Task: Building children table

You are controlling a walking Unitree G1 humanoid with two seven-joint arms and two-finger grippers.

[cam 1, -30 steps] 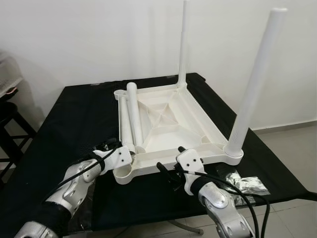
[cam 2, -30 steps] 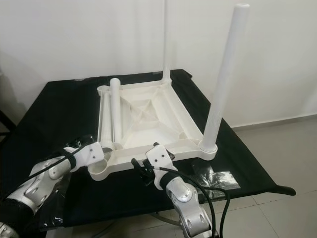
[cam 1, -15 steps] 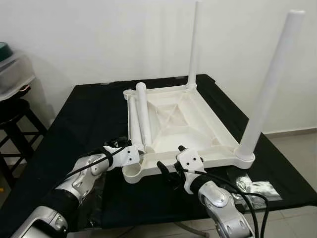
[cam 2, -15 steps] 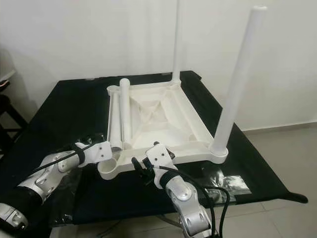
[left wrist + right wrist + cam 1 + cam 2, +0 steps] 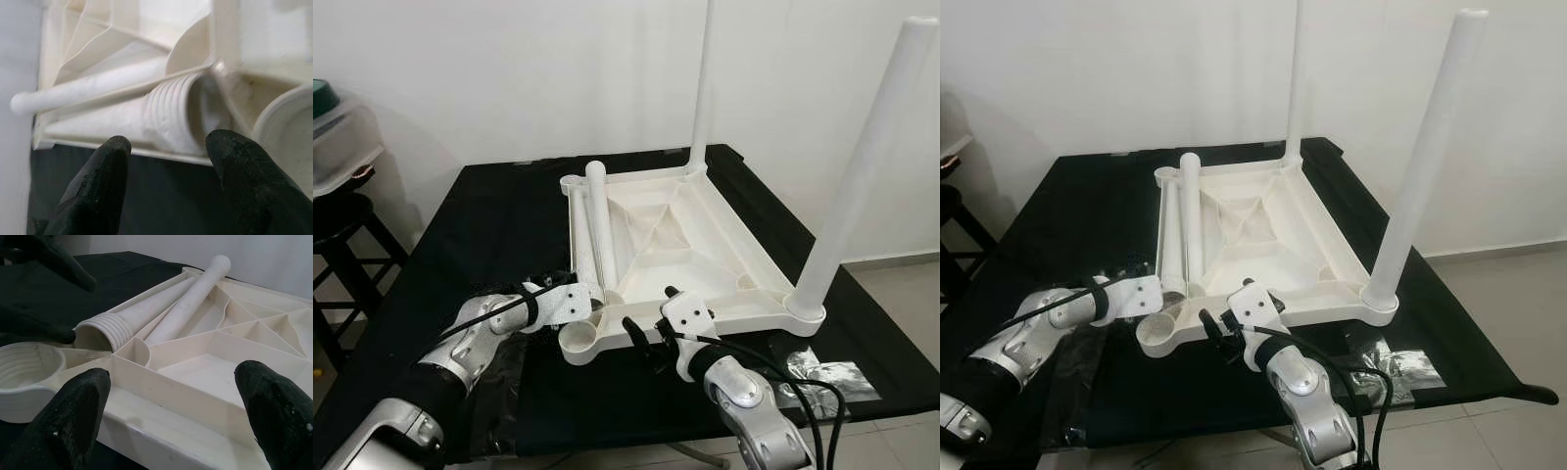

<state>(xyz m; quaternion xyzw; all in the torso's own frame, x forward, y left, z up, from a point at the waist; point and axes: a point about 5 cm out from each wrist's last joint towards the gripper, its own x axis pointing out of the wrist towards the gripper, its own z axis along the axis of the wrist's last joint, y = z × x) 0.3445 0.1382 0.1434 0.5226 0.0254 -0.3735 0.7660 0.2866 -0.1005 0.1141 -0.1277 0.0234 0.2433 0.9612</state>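
On the black cloth-covered table (image 5: 480, 211) lies the white plastic children's tabletop (image 5: 680, 245), upside down, its ribbed underside facing up. Two legs stand screwed into its right-hand corners: far leg (image 5: 702, 88) and near leg (image 5: 862, 166), both upright. Two loose legs (image 5: 592, 230) lie side by side inside the tray along its left rim; one shows a threaded end (image 5: 168, 115) pointing toward the near-left corner socket (image 5: 579, 339), which has no leg in it. Left gripper (image 5: 168, 147) sits at that near-left corner, fingers (image 5: 100, 171) spread apart on either side of the threaded end, not closed on it. Right gripper (image 5: 171, 396) hovers at the tabletop's near edge, jaws wide, holding nothing. A crumpled clear plastic bag (image 5: 827, 367) lies on the cloth near the right front corner. A dark stool (image 5: 337, 235) stands left of the table.
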